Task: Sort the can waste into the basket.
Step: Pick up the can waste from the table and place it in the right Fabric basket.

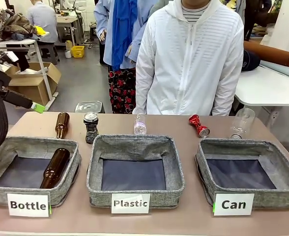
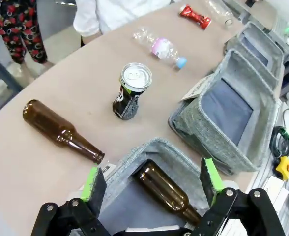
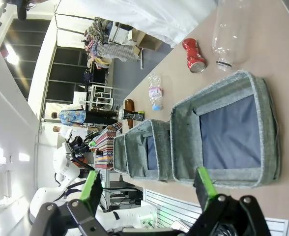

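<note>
The red can (image 1: pixel 198 125) lies on its side behind the grey basket labelled "Can" (image 1: pixel 238 143). The silver-black can (image 1: pixel 90 127) stands upright behind the gap between the "Bottle" and "Plastic" baskets. My left gripper (image 1: pixel 36 106) hangs at the far left, above the table's corner. In the left wrist view it (image 2: pixel 152 177) is open over the "Bottle" basket, with the silver-black can (image 2: pixel 130 91) ahead and the red can (image 2: pixel 194 16) far off. My right gripper (image 3: pixel 147 183) is open and empty, high up off to the side of the "Can" basket (image 3: pixel 184 142), with the red can (image 3: pixel 193 55) beyond it.
A brown bottle (image 1: pixel 55 168) lies in the "Bottle" basket (image 1: pixel 36 143), another (image 1: pixel 62 124) on the table behind it. A small plastic bottle (image 1: pixel 140 125) lies behind the "Plastic" basket (image 1: pixel 134 142). A clear bottle (image 1: pixel 242 123) lies right of the red can. A person stands at the far edge.
</note>
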`<state>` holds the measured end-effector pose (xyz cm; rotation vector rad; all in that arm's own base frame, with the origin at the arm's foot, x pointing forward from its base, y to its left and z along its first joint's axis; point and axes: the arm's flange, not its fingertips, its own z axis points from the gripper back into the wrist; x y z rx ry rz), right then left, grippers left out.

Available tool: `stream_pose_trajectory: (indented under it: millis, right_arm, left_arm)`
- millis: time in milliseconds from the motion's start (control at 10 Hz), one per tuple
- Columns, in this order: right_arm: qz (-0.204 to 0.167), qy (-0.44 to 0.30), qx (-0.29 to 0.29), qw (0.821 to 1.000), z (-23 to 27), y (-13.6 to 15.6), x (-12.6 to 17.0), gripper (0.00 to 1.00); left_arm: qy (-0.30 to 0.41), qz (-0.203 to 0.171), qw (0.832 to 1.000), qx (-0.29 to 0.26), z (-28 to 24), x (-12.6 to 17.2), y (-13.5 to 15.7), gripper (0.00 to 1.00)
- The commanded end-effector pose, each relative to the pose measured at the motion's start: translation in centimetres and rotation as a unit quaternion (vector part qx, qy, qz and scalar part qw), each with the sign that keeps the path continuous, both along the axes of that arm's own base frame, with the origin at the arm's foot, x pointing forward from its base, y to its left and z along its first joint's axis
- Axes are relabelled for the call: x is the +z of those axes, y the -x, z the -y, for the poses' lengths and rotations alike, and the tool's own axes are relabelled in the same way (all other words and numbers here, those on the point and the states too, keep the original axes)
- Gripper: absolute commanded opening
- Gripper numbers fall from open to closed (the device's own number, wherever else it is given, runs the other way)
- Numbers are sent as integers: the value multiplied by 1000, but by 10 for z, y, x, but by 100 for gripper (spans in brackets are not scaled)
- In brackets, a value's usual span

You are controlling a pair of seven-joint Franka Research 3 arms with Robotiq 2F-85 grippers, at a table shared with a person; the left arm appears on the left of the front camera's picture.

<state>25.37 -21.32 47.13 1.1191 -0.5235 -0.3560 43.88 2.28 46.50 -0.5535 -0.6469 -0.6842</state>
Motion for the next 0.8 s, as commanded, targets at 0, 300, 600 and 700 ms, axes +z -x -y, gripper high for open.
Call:
stream_pose_trajectory:
  millis: [0, 300, 600, 700]
  right_arm:
    - [19, -3, 2, 1000, 2, -1, 1, 100]
    - [19, -3, 2, 1000, 2, -1, 1, 100]
    - [19, -3, 2, 1000, 2, -1, 1, 100]
    - [19, -3, 2, 1000, 2, -1, 1, 100]
  left_arm:
    - [4, -1, 1000, -1, 0, -4, -1, 100]
    - [52, 198, 944, -259, -7, -37, -48, 100]
    - [135, 256, 893, -345, -10, -69, -63, 100]
    - [137, 225, 897, -356, -1, -85, -78, 100]
